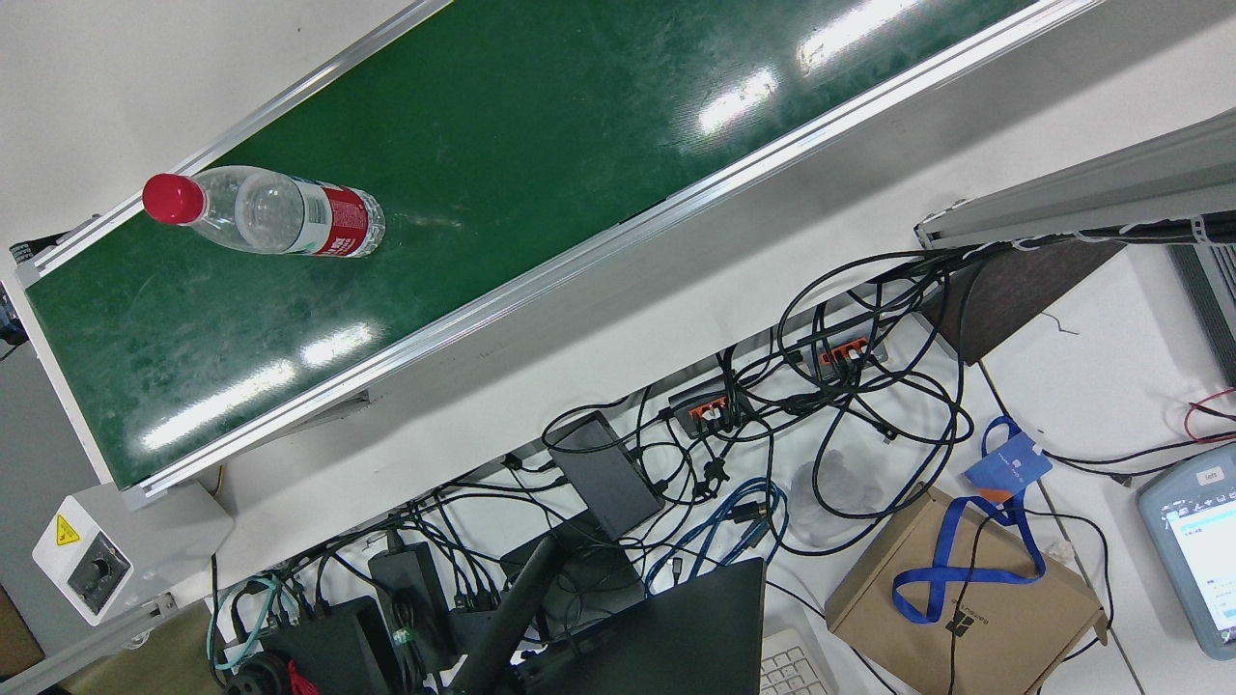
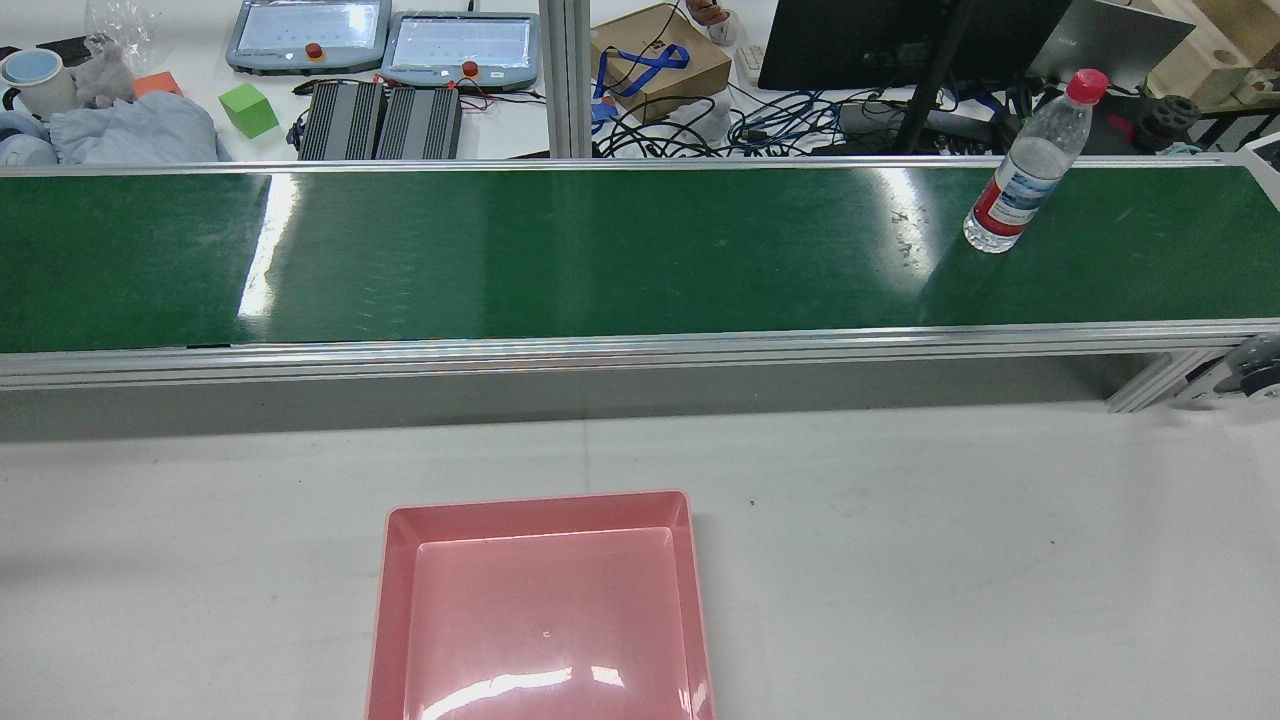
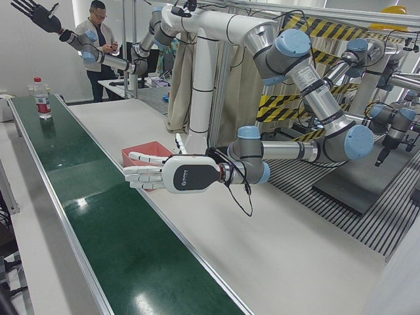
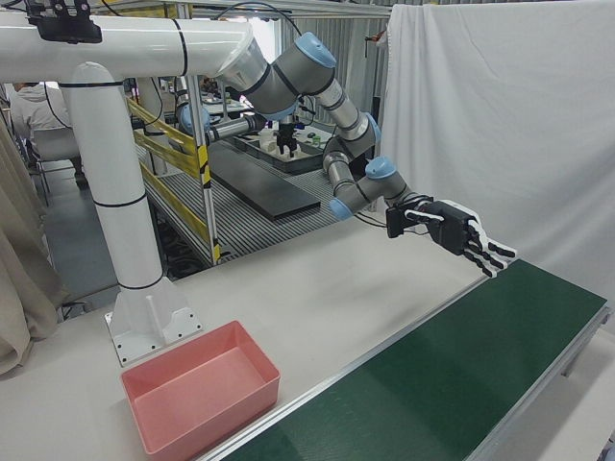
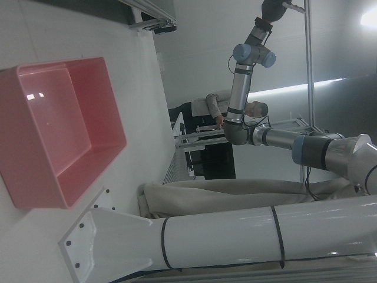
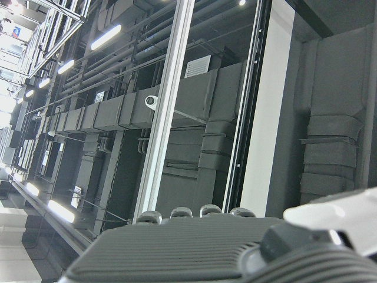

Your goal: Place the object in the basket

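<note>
Water bottle (image 2: 1025, 170): upright on the green conveyor belt (image 2: 600, 250).
My left hand (image 3: 167, 174): fingers spread, empty.
My right hand (image 4: 459, 233): fingers spread, empty.
Pink basket (image 2: 395, 600): empty.

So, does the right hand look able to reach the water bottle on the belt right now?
Probably yes: the water bottle stands upright and alone on the green belt, and the open right hand is raised near that end, nothing between them.

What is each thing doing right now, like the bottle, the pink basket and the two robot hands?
bottle: standing upright on the green belt, red cap on.
pink basket: empty, sitting on the white table.
left hand: open, fingers stretched out, holding nothing.
right hand: open, up in the air, holding nothing.
</note>
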`<move>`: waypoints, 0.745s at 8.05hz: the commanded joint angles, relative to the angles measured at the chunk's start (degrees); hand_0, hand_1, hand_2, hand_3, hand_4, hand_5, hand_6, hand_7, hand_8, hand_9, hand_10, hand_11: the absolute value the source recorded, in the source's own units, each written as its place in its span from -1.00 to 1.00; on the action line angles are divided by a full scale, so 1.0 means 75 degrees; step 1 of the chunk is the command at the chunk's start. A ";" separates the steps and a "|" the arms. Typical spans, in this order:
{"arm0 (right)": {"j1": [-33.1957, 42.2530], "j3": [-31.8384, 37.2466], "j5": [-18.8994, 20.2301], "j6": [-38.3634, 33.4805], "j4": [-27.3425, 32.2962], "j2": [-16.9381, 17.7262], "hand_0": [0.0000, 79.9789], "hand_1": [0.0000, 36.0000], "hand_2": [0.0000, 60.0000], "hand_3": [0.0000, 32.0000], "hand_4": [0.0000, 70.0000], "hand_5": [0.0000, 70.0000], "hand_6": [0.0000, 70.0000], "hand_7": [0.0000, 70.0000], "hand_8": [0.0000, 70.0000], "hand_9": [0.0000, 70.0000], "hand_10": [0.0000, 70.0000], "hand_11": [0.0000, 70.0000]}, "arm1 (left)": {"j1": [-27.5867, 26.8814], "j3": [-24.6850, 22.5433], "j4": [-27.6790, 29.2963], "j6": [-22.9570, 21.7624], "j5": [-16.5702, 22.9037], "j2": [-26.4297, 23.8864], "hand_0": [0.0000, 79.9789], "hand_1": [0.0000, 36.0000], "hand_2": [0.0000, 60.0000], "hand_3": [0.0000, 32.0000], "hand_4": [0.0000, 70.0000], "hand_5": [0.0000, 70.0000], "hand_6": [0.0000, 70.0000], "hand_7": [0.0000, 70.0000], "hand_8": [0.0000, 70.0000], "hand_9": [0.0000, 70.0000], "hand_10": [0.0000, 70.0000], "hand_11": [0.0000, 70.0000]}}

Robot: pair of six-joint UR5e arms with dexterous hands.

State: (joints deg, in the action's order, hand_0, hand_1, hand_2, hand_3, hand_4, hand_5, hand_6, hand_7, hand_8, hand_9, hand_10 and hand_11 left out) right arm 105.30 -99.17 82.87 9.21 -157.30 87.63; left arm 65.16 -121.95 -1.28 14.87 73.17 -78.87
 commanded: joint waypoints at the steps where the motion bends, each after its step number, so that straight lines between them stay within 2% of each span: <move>1: 0.0000 0.0004 0.0002 0.0014 0.0009 -0.0012 -1.00 -1.00 -1.00 -1.00 -1.00 -1.00 -1.00 -1.00 -1.00 -1.00 -1.00 -1.00 | 0.0007 -0.0251 -0.0192 -0.0014 0.0006 0.0004 0.15 -0.60 -0.91 -1.00 -0.37 -0.62 -0.98 -1.00 -0.88 -0.78 -0.80 -0.69; 2: 0.0000 0.0004 0.0002 0.0003 0.0009 0.0000 -1.00 -1.00 -1.00 -1.00 -1.00 -1.00 -1.00 -1.00 -1.00 -1.00 -1.00 -1.00 | 0.0123 -0.0403 -0.0205 -0.0014 0.0006 0.0085 0.15 -0.61 -0.95 -1.00 -0.38 -0.62 -0.99 -1.00 -0.87 -0.78 -0.80 -0.69; 3: 0.0000 0.0016 0.0002 0.0002 0.0009 0.0000 -1.00 -1.00 -1.00 -1.00 -1.00 -1.00 -1.00 -1.00 -1.00 -1.00 -1.00 -1.00 | 0.0147 -0.0579 -0.0217 -0.0025 -0.0018 0.0237 0.14 -0.60 -0.85 -1.00 -0.38 -0.62 -0.99 -1.00 -0.88 -0.78 -0.80 -0.68; 4: 0.0011 -0.0007 0.0002 0.0002 -0.0002 0.0012 -1.00 -1.00 -1.00 -1.00 -1.00 -1.00 -1.00 -1.00 -1.00 -1.00 -1.00 -1.00 | 0.0333 -0.0766 -0.0286 -0.0165 0.0005 0.0354 0.14 -0.60 -0.84 -1.00 -0.37 -0.61 -0.98 -1.00 -0.87 -0.78 -0.80 -0.69; 5: 0.0035 -0.0008 0.0002 -0.0009 -0.0003 0.0012 -1.00 -1.00 -1.00 -1.00 -1.00 -1.00 -1.00 -1.00 -1.00 -1.00 -1.00 -1.00 | 0.0370 -0.0756 -0.0345 -0.0166 0.0006 0.0332 0.09 -0.68 -0.90 -1.00 -0.42 -0.64 -1.00 -1.00 -0.91 -0.81 -0.82 -0.72; 6: 0.0023 0.0027 -0.0010 -0.0021 -0.0003 0.0012 -1.00 -1.00 -1.00 -1.00 -1.00 -1.00 -1.00 -1.00 -1.00 -1.00 -1.00 -1.00 | 0.0394 -0.0721 -0.0380 -0.0154 -0.0018 0.0332 0.05 -0.68 -0.81 -1.00 -0.43 -0.65 -0.99 -1.00 -0.91 -0.81 -0.81 -0.71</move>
State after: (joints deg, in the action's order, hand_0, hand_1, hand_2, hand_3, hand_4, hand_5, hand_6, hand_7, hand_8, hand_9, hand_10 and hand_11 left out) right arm 105.44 -99.18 82.88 9.20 -157.30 87.69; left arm 67.37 -127.12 -3.44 13.90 73.18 -76.62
